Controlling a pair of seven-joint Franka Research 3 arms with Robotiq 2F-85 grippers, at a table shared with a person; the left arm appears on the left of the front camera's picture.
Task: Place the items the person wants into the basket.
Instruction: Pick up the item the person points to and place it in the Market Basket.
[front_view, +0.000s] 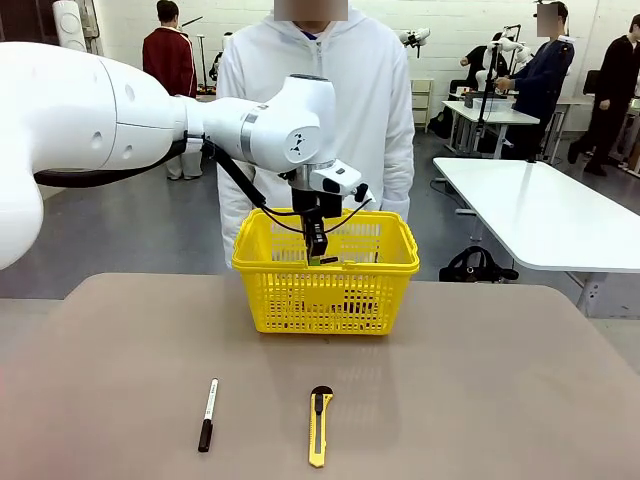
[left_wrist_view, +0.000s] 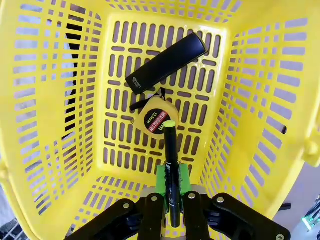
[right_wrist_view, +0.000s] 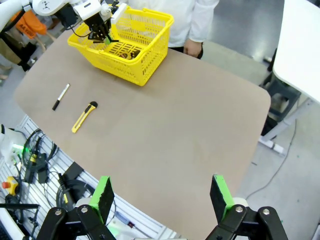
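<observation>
Front view first: nearest us on the brown worktop (front_view: 480, 390) lie a white marker with a black cap (front_view: 207, 414) on the left and a yellow-and-black utility knife (front_view: 319, 427) just right of it, apart from each other and well short of the basket. Farther off, at the worktop's far middle, stands the yellow lattice basket (front_view: 300, 300). Our left gripper (front_view: 316, 252) hangs inside its rim, fingers pointing down. Behind the basket stands the person in a white hooded jacket (front_view: 375, 100).

From the left wrist we see the jaws nearly closed, the green pads (left_wrist_view: 161, 181) against the thin black pen (left_wrist_view: 171, 170), whose yellow tip points at the basket floor. Just beyond the tip lies the yellow-and-black tape measure (left_wrist_view: 156, 120) with its black strap, and beyond that, touching it, a long black flat item (left_wrist_view: 166, 63) lies slantwise on the floor of the basket.

From the right wrist we see our right gripper (right_wrist_view: 162, 192) well back from the worktop's near edge, its jaws wide apart and holding nothing.
</observation>
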